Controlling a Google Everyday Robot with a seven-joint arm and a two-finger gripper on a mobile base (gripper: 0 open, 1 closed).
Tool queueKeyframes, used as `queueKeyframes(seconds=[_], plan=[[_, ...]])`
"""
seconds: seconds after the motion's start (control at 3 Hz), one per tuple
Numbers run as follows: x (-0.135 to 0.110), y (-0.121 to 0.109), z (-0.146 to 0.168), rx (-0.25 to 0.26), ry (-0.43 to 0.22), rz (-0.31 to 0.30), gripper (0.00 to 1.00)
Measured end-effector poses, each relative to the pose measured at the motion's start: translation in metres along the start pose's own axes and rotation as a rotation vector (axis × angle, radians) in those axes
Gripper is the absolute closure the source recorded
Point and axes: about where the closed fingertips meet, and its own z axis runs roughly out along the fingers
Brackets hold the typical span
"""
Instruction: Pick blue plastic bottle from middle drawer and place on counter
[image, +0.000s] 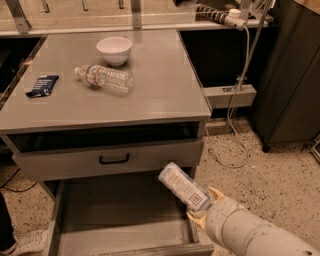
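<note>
The blue plastic bottle (181, 185) — smooth, pale, with a square code mark on its label — tilts above the grey metal middle drawer (115, 215), its cap end clamped in the hand (204, 206). The matte grey surface (165, 80) holds a crinkled clear bottle (105, 78) and a white bowl (114, 50) — speckled floor (260, 170) alongside.

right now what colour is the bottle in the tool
Pale blue-grey bottle, whitish label; tool above drawer, right side; camera view.
</note>
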Motion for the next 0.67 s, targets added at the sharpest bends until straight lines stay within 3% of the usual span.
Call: queueKeyframes(seconds=[0.33,0.67], plan=[[0.0,0.0,0.0,0.0,0.0,0.0,1.0],[-0.001,-0.007,-0.012,0.032,-0.002,-0.011,1.0]])
